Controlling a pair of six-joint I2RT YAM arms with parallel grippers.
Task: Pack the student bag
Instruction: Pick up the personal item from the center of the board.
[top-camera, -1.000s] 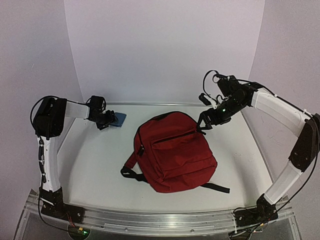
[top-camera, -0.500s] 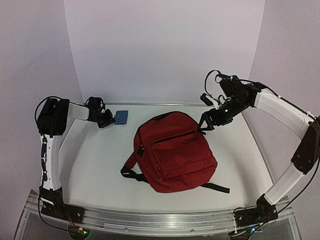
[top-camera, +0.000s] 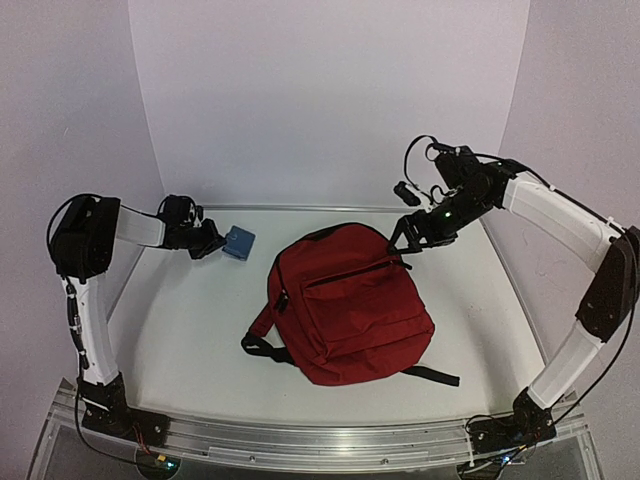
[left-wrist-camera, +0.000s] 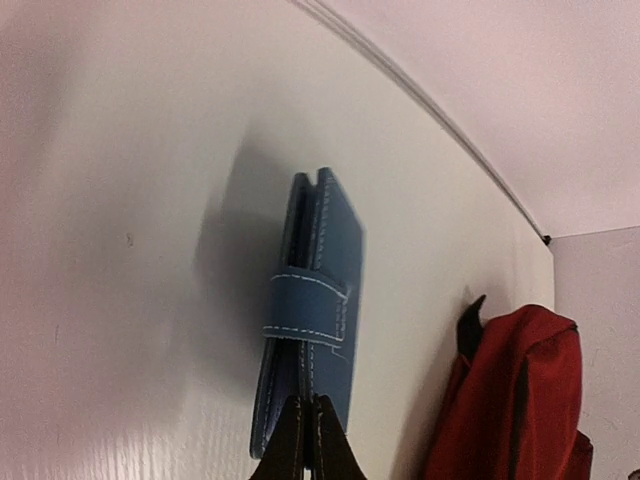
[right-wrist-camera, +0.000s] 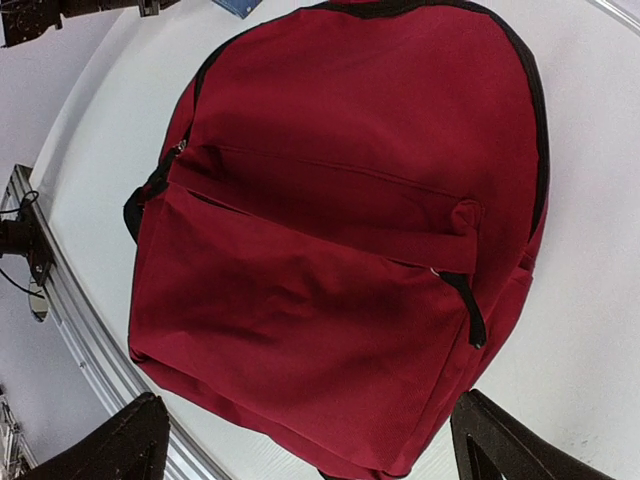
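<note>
The student bag (top-camera: 350, 305), dark red with black straps, lies flat on the white table with its front pocket up and its zips closed; it also fills the right wrist view (right-wrist-camera: 330, 220) and shows at the lower right of the left wrist view (left-wrist-camera: 510, 400). At the back left, my left gripper (top-camera: 215, 243) is shut on the near edge of a blue stitched leather case (top-camera: 240, 243), whose strap faces the camera (left-wrist-camera: 310, 290) just beyond the gripper (left-wrist-camera: 305, 405). My right gripper (top-camera: 408, 236) hovers open above the bag's far right top corner (right-wrist-camera: 315, 450), touching nothing.
A black shoulder strap (top-camera: 262, 347) trails from the bag's left side and another (top-camera: 432, 376) from its lower right. The white back wall (top-camera: 330, 100) stands close behind both grippers. A metal rail (top-camera: 320, 440) runs along the near table edge.
The left gripper has gone from open to shut on the blue case's edge, and the case now sits tilted. The left arm swung outward to the left. The right gripper edged slightly left.
</note>
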